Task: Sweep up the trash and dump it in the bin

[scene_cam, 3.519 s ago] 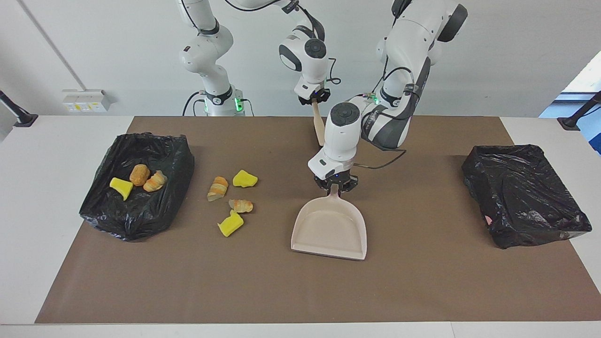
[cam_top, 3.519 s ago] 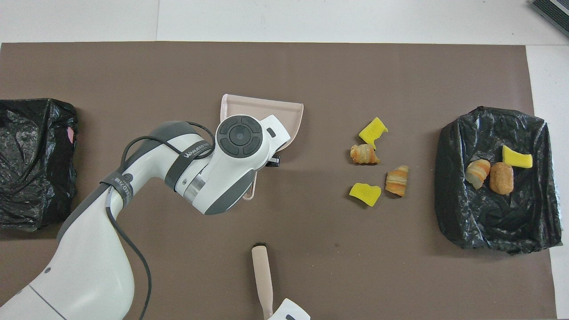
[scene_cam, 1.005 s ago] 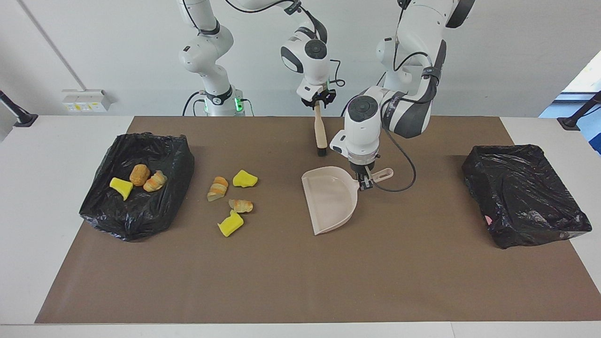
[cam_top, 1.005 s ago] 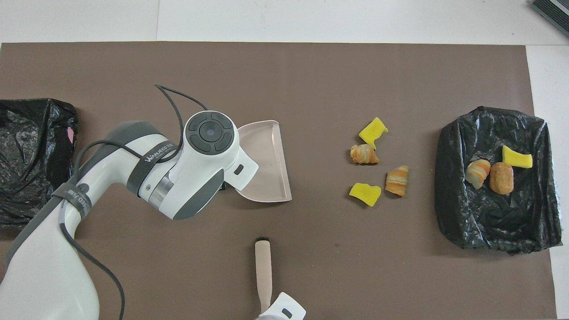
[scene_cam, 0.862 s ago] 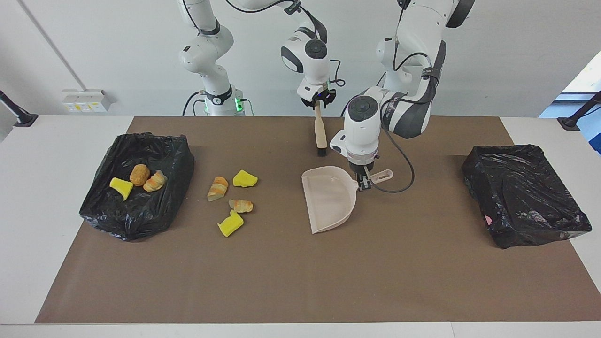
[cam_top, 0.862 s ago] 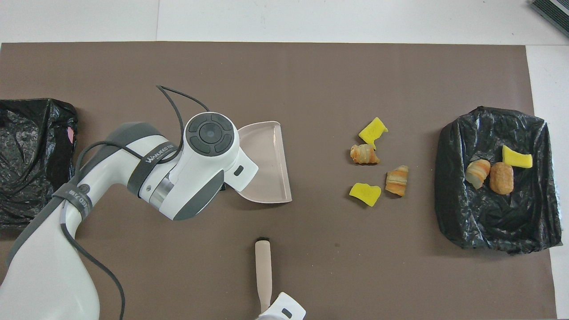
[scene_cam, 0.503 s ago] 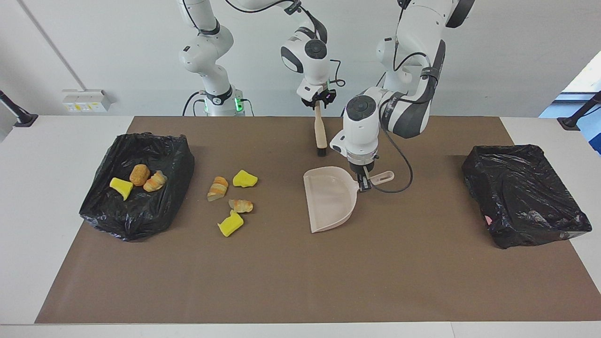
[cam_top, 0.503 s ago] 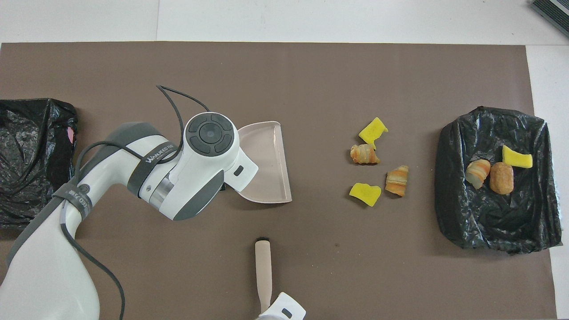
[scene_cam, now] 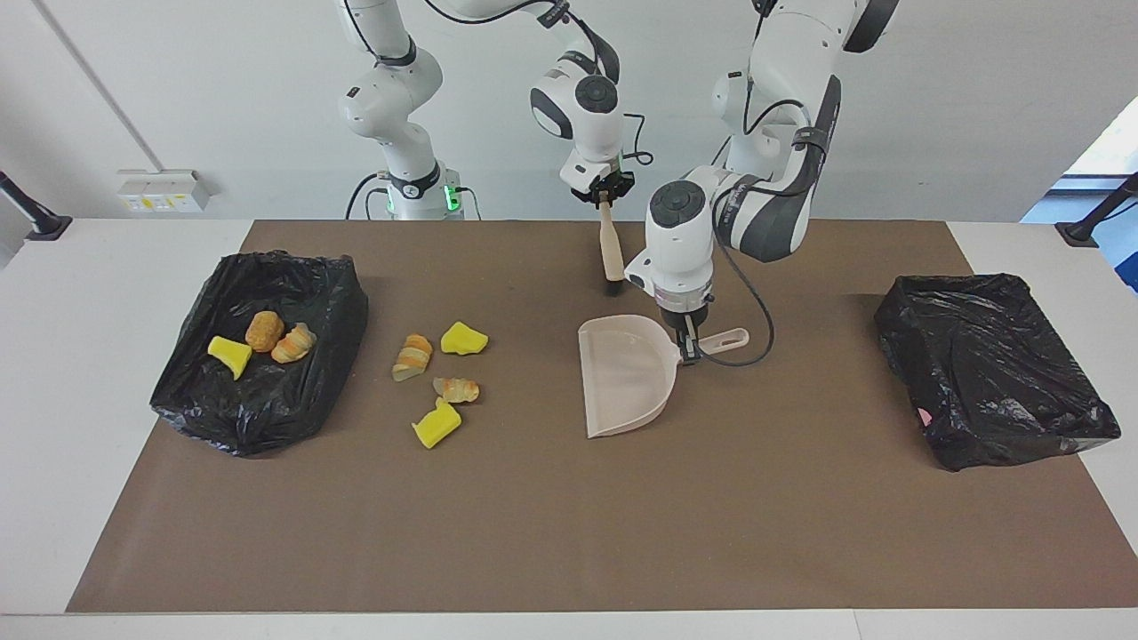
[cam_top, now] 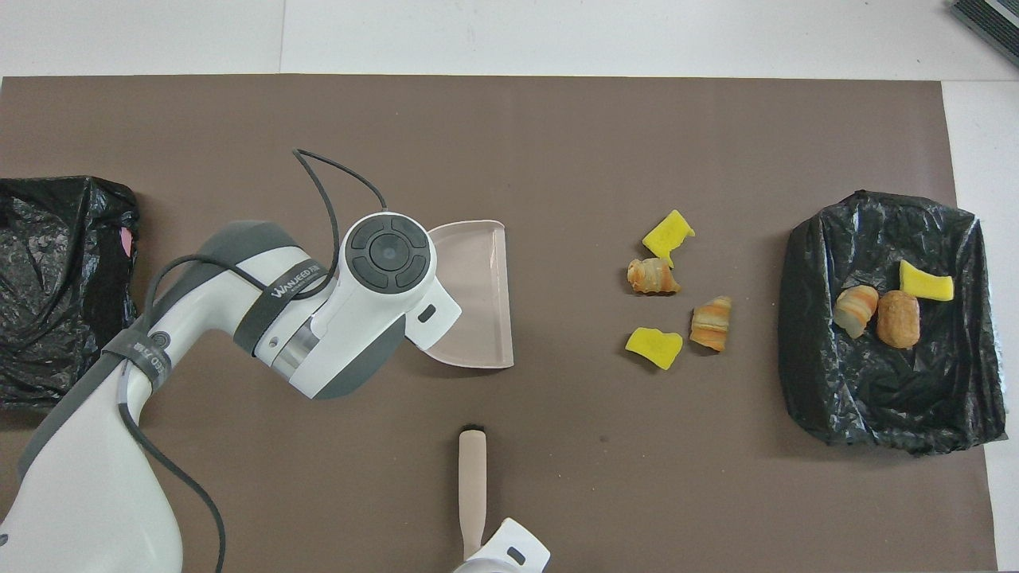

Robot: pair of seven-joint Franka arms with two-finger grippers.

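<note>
Several pieces of trash (scene_cam: pixel 436 425) lie loose on the brown mat, yellow sponge chunks (cam_top: pixel 667 233) and bread-like lumps (cam_top: pixel 711 322). Three more sit in the black-lined bin (scene_cam: pixel 249 409) at the right arm's end. My left gripper (scene_cam: pixel 689 347) is shut on the handle of the beige dustpan (scene_cam: pixel 627 382), whose mouth faces the loose trash; in the overhead view the wrist hides the gripper above the dustpan (cam_top: pixel 476 294). Close to the robots' edge of the mat, my right gripper (scene_cam: pixel 605 189) is shut on the top of a brush (scene_cam: pixel 609 249) that hangs bristles down.
A second black-lined bin (scene_cam: pixel 991 369) stands at the left arm's end, with nothing but a small pink scrap showing in it. The brush (cam_top: pixel 471 485) hangs over the mat between the dustpan and the robots. The left arm's cable (scene_cam: pixel 756 342) loops beside the dustpan handle.
The left arm has turned the dustpan's mouth toward the loose trash, then drawn it slightly toward the left arm's end. The right gripper's brush has tilted a little. The trash has not moved.
</note>
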